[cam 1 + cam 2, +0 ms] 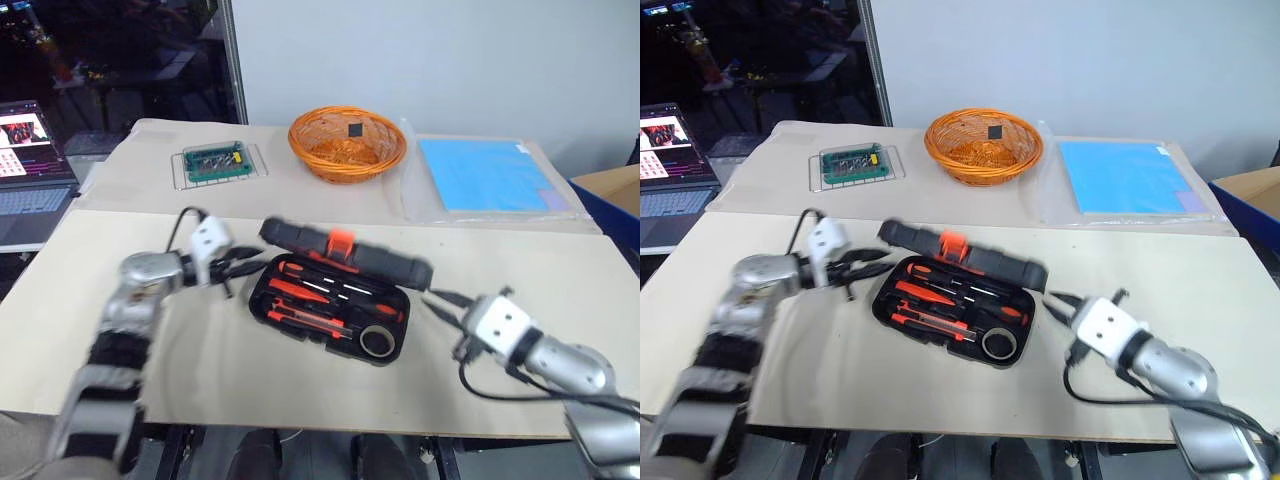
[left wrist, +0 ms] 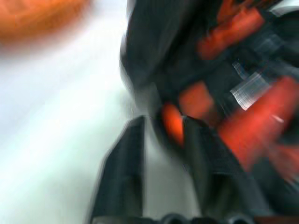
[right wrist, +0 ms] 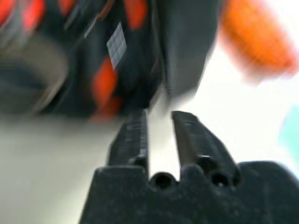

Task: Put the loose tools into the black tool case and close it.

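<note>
**Tool case open at mid-surface, both pincers beside it**

We see the black tool case lying in the middle of the pale, matte surface, its moulded plastic lid tilted partly up, with an orange latch at the lid's edge. In its shaped recesses lie the loose tools: slim orange-and-black handles, steel shafts, and a round grey tape roll in one corner. Our left pincer sits just beside the case's left end, its black fingers parted and holding nothing. Our right pincer lies near the case's right end, its fingers a narrow gap apart, also empty. Farther back stand a woven orange wicker basket, a green circuit board and a flat blue sheet.
</note>
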{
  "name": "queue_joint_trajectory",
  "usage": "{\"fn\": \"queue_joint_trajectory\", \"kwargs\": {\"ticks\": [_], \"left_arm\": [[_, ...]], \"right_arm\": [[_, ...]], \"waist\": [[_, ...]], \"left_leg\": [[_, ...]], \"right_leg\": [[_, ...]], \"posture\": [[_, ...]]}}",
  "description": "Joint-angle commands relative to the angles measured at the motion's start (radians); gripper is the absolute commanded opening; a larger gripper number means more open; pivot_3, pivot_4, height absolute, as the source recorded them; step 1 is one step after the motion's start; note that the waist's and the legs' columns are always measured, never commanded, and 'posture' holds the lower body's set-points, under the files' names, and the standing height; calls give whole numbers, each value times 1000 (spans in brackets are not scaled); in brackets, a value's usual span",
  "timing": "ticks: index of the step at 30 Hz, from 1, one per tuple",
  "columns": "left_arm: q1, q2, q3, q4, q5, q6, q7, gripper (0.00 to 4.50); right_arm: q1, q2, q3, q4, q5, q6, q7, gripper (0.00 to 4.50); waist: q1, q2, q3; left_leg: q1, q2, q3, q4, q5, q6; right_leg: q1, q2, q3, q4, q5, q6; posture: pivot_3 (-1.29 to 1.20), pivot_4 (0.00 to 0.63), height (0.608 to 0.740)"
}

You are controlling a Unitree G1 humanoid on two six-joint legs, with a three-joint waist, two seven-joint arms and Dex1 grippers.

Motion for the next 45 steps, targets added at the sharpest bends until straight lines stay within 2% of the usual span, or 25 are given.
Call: {"fn": "queue_joint_trajectory", "kwargs": {"ticks": [1,2,5,6,9,11,14,17,21,24,29,32,35,37,39,40,43,45], "left_arm": [[57,121,67,-206,-152,175,-144,3079],[74,143,81,-248,-177,198,-156,3467],[126,197,123,-396,-256,256,-193,4500],[148,208,131,-444,-266,254,-201,4500],[197,215,150,-546,-288,246,-194,4500],[219,192,148,-614,-284,226,-156,4500],[219,150,140,-659,-273,217,-83,4500],[222,122,135,-689,-268,228,-23,4500],[219,91,130,-708,-273,245,52,4500],[212,70,116,-710,-253,233,97,4500],[155,28,55,-690,-210,238,179,4500],[101,-19,-14,-676,-154,232,239,4500],[47,-72,-74,-645,-118,239,278,4500],[13,-105,-113,-617,-103,246,286,4500],[-15,-122,-151,-582,-65,237,299,4500],[-36,-132,-181,-548,-39,233,298,4500],[-80,-153,-236,-468,6,224,284,4500],[-99,-167,-252,-431,15,226,273,4500]], "right_arm": [[84,-47,-178,-148,207,183,128,984],[105,-53,-206,-174,255,218,153,984],[106,-61,-191,-274,425,340,178,235],[102,-75,-158,-299,438,361,186,79],[49,-88,-32,-333,430,399,163,79],[-41,-79,164,-311,320,437,103,79],[-142,-12,305,-249,230,482,-1,79],[-235,109,336,-171,177,536,-145,79],[-378,252,308,-72,128,618,-309,79],[-548,360,285,52,100,690,-416,79],[-767,404,357,358,18,604,-426,79],[-774,365,343,380,41,600,-351,79],[-696,299,270,212,125,705,-271,824],[-646,283,209,71,224,813,-229,1501],[-626,307,168,-19,309,909,-220,2159],[-628,360,172,-39,323,942,-255,2518],[-638,455,228,-32,305,961,-334,3522],[-650,497,252,3,280,938,-372,3522]], "waist": [[7,0,0],[16,0,0],[26,0,0],[27,0,0],[23,0,0],[21,-1,-1],[21,-1,-1],[23,-2,-1],[17,-3,-1],[17,-3,-1],[18,-3,-1],[29,-3,-1],[40,-3,-1],[47,-3,-1],[44,-3,-1],[40,-3,-1],[25,-3,-1],[22,-2,-1]], "left_leg": [[0,0,0,0,0,0],[1,0,0,0,0,0],[4,1,1,1,-5,-7],[4,2,1,1,-5,-8],[5,3,3,1,-5,-9],[5,4,4,2,-5,-9],[4,5,5,2,-5,-9],[2,5,5,3,-5,-8],[-1,5,6,3,0,-1],[-3,5,7,3,0,-1],[-5,6,8,3,0,0],[-9,6,7,3,1,1],[-14,5,7,3,1,2],[-15,4,7,3,0,3],[-16,4,5,3,0,3],[-16,4,5,3,0,3],[-12,6,2,3,0,2],[-12,6,1,3,1,1]], "right_leg": [[0,0,0,0,0,0],[2,-1,-1,0,0,0],[3,-2,-1,-2,-8,-1],[3,-2,-1,-2,-8,-1],[2,-2,-1,-3,-7,-2],[0,-2,-1,-4,-6,-3],[-2,-2,-1,-5,-6,-4],[-4,-1,0,-3,-5,-4],[-4,0,1,-2,-4,-5],[-7,1,2,-2,-2,-3],[-11,2,3,0,5,-10],[-12,3,2,-1,6,-3],[-14,2,2,-2,5,-1],[-14,2,2,-2,4,1],[-15,3,2,-1,4,1],[-15,3,2,-1,4,0],[-13,7,2,0,4,-1],[-13,7,2,0,4,-1]], "posture": [[0,150,740],[0,150,740],[0,150,740],[0,150,740],[0,150,740],[0,150,740],[0,150,740],[0,150,740],[0,150,740],[0,150,740],[0,150,740],[0,150,740],[0,150,740],[0,150,740],[0,150,740],[0,150,740],[0,150,740],[0,150,740]]}}
